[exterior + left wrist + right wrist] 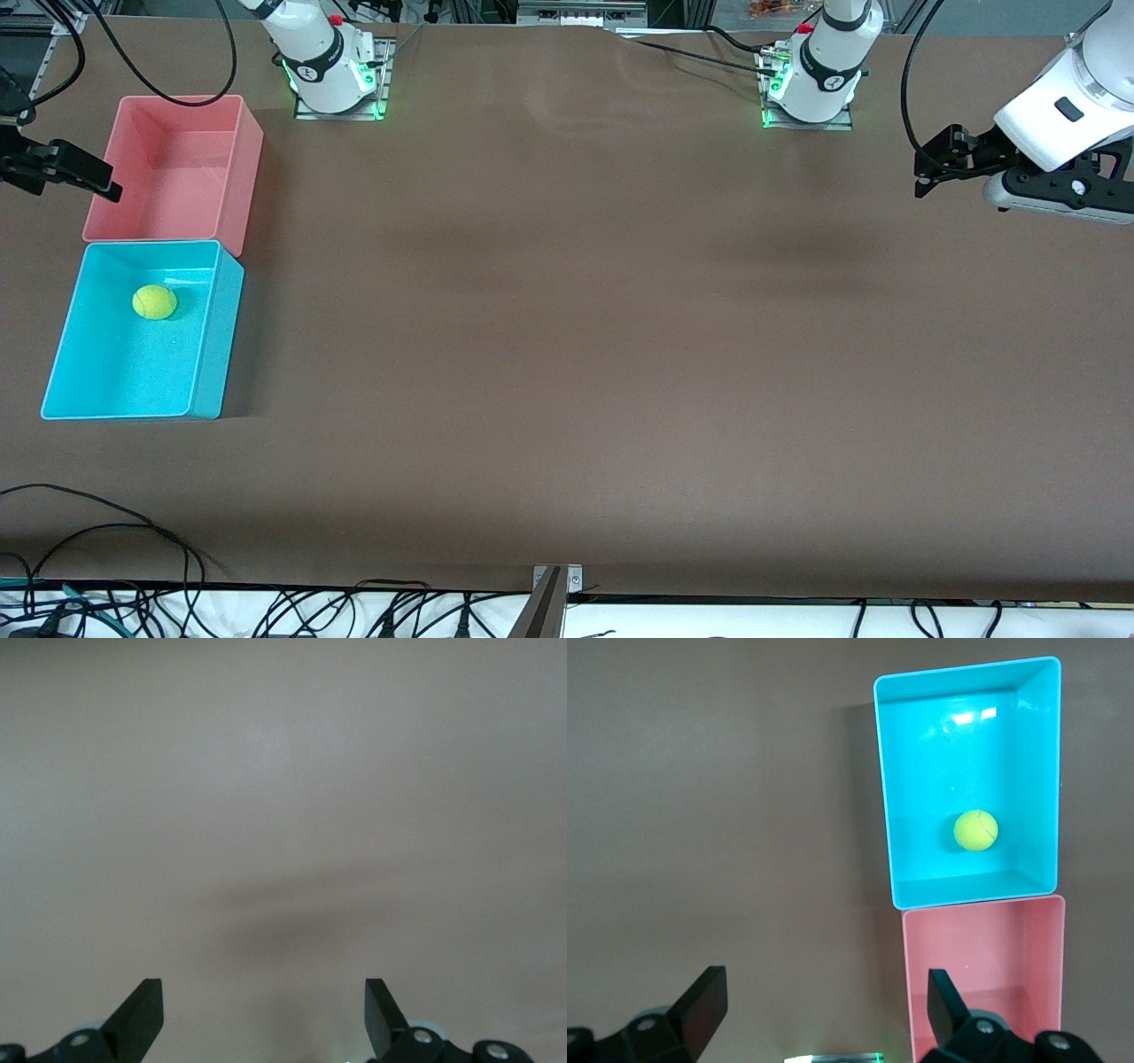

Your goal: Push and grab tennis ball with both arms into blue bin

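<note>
1. Starting at the right arm's end of the table, the right gripper (66, 170) hangs up in the air by the edge of the pink bin (251, 168), its two fingers spread wide with nothing between them; the right wrist view shows that gap clearly.
2. Just beside the pink bin, touching it and nearer the front camera, sits the blue bin (217, 328). The tennis ball (155, 301) lies inside it on the floor of the tub, toward the wall shared with the pink bin, and no gripper touches it.
3. The middle of the brown table (576, 354) is bare of task things, and the two arm bases stand along its edge, glowing green at the foot.
4. At the left arm's end, the left gripper (974, 164) waits over the table, its claw also wide and holding nothing; its wrist view shows only tabletop.
5. To my eye the job looks done: ball in the blue bin, both claws let go. All that seems left is for the arms to pull clear and park.
6. I can read no brand, label or writing; the small mark on each arm base is too small to make out.
</note>
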Robot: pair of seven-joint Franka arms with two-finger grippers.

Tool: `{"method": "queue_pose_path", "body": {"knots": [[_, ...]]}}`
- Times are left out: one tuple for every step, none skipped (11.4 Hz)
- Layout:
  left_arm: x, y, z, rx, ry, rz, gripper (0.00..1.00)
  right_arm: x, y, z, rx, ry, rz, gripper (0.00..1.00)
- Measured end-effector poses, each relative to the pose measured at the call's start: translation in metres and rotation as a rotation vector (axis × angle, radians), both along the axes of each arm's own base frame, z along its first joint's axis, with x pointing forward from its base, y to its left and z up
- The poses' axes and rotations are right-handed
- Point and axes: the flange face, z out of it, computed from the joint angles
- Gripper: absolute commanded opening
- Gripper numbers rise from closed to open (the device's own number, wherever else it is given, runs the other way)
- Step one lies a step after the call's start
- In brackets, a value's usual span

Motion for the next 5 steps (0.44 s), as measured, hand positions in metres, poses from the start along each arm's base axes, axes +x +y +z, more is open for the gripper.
{"method": "queue_pose_path", "body": {"knots": [[0.0000, 0.0020, -0.0002, 0.000, 0.002, 0.004, 1.00, 0.0002, 0.0006, -0.0002, 0.006, 0.000, 0.000, 1.00], [0.0002, 0.0045, -0.0003, 0.000, 0.003, 0.009, 1.00, 0.0004, 0.0007, -0.0007, 0.006, 0.001, 0.000, 1.00], [0.0002, 0.0066, -0.0004, 0.001, 0.005, 0.013, 1.00, 0.0007, 0.0007, -0.0012, 0.007, 0.002, 0.000, 1.00], [0.0002, 0.0077, -0.0005, 0.001, 0.006, 0.015, 1.00, 0.0010, 0.0007, -0.0018, 0.007, 0.002, 0.000, 1.00], [0.0001, 0.0081, -0.0006, 0.001, 0.007, 0.015, 1.00, 0.0014, 0.0006, -0.0024, 0.007, 0.003, 0.000, 1.00]]}}
